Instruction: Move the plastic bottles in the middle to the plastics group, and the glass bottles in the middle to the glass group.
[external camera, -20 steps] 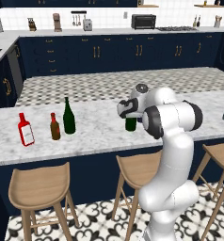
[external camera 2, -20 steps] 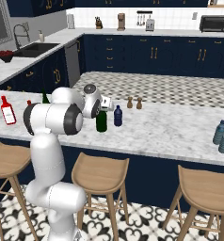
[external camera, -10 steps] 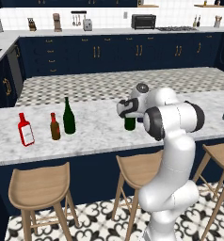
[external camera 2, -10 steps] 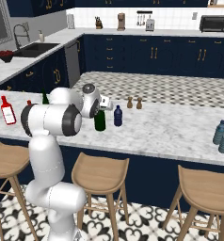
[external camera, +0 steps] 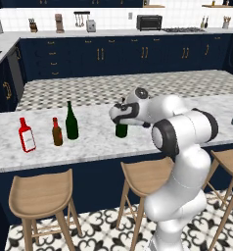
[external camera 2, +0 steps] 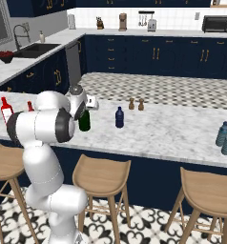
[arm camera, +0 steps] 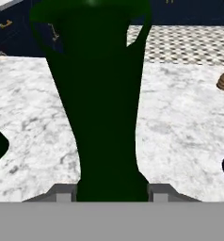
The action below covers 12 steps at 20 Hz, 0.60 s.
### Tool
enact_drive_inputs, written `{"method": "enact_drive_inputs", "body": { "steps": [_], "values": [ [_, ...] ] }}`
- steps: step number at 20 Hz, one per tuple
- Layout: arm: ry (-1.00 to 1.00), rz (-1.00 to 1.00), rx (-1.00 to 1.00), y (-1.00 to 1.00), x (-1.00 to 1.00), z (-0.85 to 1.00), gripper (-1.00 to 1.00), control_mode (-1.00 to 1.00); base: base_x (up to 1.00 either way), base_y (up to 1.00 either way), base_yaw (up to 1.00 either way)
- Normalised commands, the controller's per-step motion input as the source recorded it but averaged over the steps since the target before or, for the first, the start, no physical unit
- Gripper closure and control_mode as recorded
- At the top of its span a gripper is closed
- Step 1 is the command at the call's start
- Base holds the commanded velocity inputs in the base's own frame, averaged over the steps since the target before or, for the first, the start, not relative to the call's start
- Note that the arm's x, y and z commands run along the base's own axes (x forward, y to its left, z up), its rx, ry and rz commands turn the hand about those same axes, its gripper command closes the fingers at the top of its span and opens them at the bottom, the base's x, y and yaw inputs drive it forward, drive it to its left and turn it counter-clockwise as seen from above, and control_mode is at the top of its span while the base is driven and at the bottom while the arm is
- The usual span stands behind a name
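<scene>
My gripper [external camera: 119,115] is shut on the neck of a tall dark green glass bottle [external camera: 121,129] at the middle of the marble counter. The same gripper [external camera 2: 85,107] and green bottle [external camera 2: 84,122] appear from the right. Up close, the bottle [arm camera: 100,94] stands between my fingertips [arm camera: 62,194]. A second green bottle [external camera: 71,121] stands to the left beside the brown bottle [external camera: 57,132] and the red bottle [external camera: 26,135] of the glass group. The small navy plastic bottle [external camera 2: 119,117] stands just right of the held bottle. Pale blue bottles [external camera 2: 225,136] of the plastics group stand far right.
Two small brown shakers [external camera 2: 136,104] stand behind the navy bottle. Wooden stools [external camera: 40,193] line the near side of the counter [external camera: 94,147]. A sink [external camera 2: 32,49] and dark cabinets lie beyond.
The jaws have closed onto the green bottle's neck, and the hand with the bottle has shifted a little to the left. The other bottles have stayed put.
</scene>
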Motion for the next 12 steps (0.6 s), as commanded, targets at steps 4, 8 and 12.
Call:
{"method": "enact_drive_inputs", "body": {
  "steps": [4,8,12],
  "values": [
    [0.0,0.19,0.0,1.0,-0.22,0.0,1.0,-1.0,0.0,0.0,0.0],
    [0.0,0.16,0.0,1.0,-0.15,0.0,1.0,-1.0,0.0,0.0,0.0],
    [0.0,0.15,0.0,1.0,-0.16,0.0,1.0,-1.0,0.0,0.0,0.0]
  ]
}}
